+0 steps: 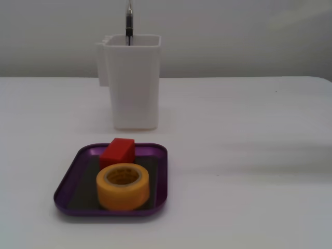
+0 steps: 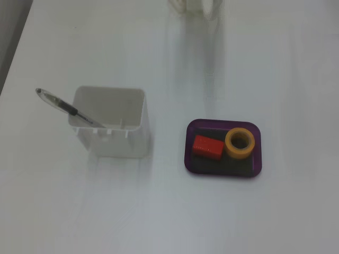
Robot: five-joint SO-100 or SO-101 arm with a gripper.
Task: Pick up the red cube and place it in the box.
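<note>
Two things sit inside the box (image 1: 70,179) right now: the red cube (image 1: 118,152) and a yellow tape roll (image 1: 122,185). In the low fixed view, the cube is at the far edge of the tray floor, at about 12 o'clock from the roll, and the two look to be touching or very nearly so. Up in the high fixed view, the cube (image 2: 207,147) lies flat in the left half of the box (image 2: 222,172), at 9 o'clock from the roll (image 2: 240,143), long side running across the tray, just beside the roll.

Both views show the cube resting on the dark floor, nothing gripping it. The box sits flat on the white table (image 1: 249,155).

Over to the white bin (image 1: 133,80): in the low view it stands upright behind the tray, at about 12 o'clock from it and apart from it. A dark pen (image 1: 128,23) pokes up out of its top. In the high view the bin (image 2: 110,121) is at 9 o'clock from the box, well apart, and the pen (image 2: 63,107) leans out over its left rim toward 10 o'clock.

And the arm? Only a sliver of white shows at the very top edge of the high view, at 12 o'clock from the box and far from it. The gripper's fingers are part open.
</note>
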